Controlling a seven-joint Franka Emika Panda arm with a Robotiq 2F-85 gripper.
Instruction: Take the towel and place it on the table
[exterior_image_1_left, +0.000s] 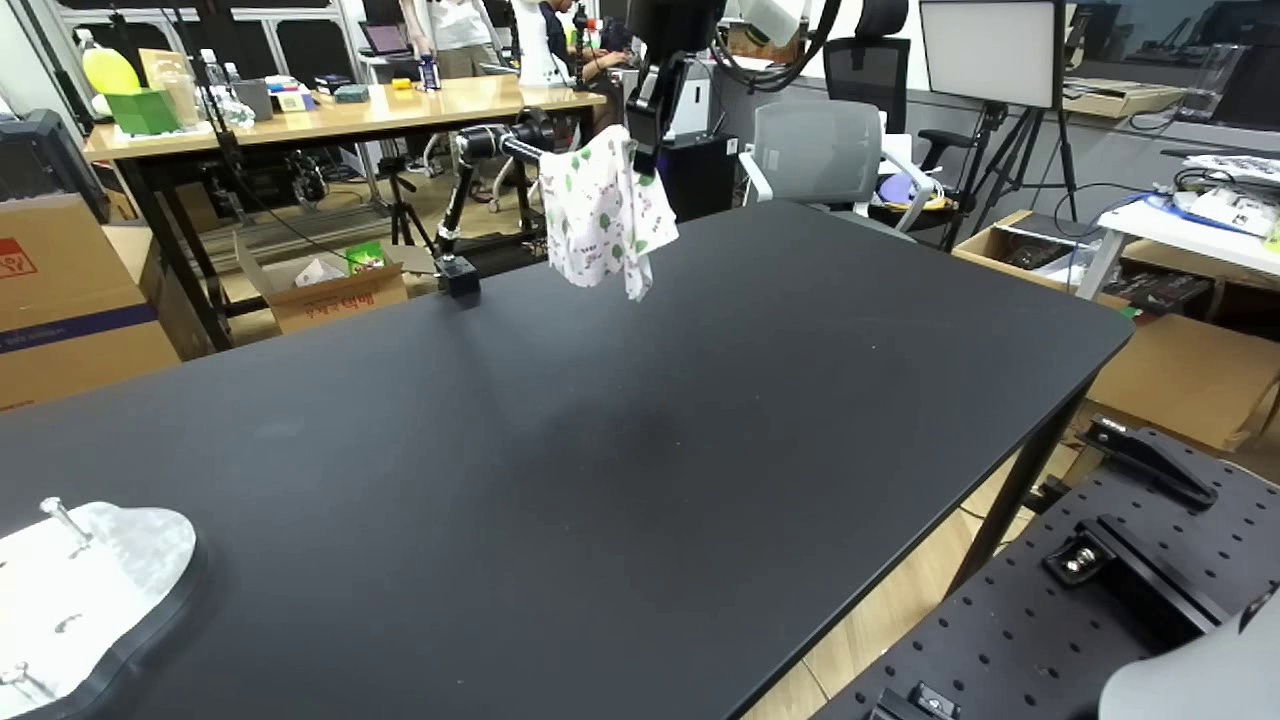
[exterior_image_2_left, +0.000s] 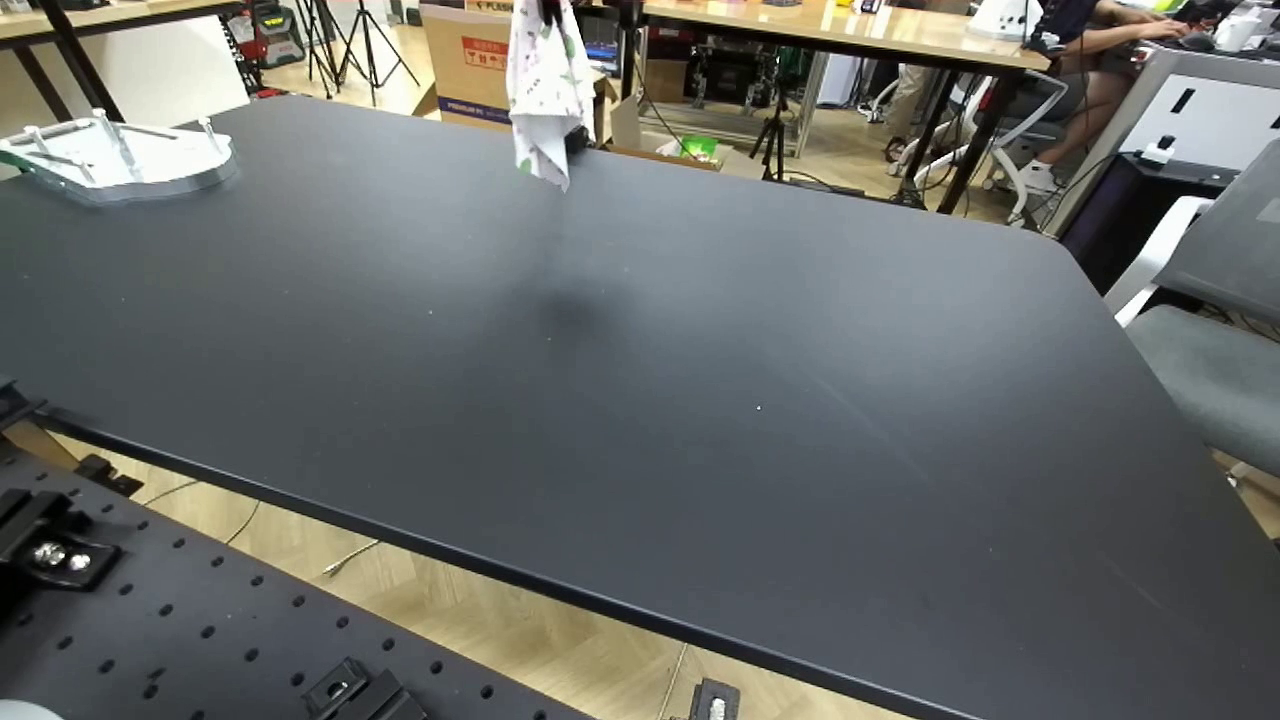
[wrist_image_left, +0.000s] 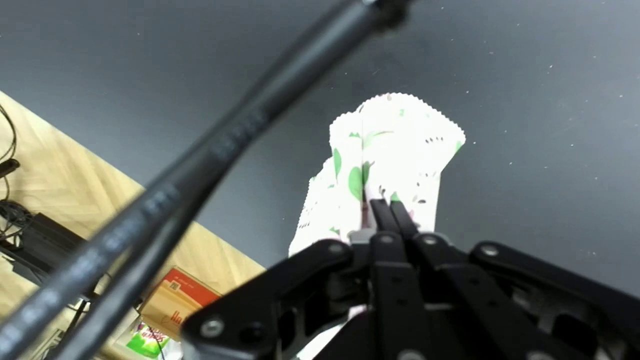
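Observation:
The towel (exterior_image_1_left: 600, 220) is white with green and small dark prints. It hangs above the far part of the black table (exterior_image_1_left: 700, 430). It shows in both exterior views (exterior_image_2_left: 550, 95) and lies under the fingertips in the wrist view (wrist_image_left: 400, 140). My gripper (exterior_image_1_left: 645, 150) is at the towel's upper part, with its fingers nearly together and cloth bunched at the tips (wrist_image_left: 389, 201). It appears shut on the towel. The towel's lower edge hangs free, off the table top. Part of the towel is hidden under the gripper in the wrist view.
A black jointed stand (exterior_image_1_left: 460, 275) is clamped at the far table edge; its arm reaches behind or against the towel, I cannot tell which. A white-topped board with metal pegs (exterior_image_1_left: 145, 545) lies on the table (exterior_image_2_left: 120, 165). Cables (wrist_image_left: 200, 185) cross the wrist view. A grey chair (exterior_image_1_left: 815, 150) stands behind.

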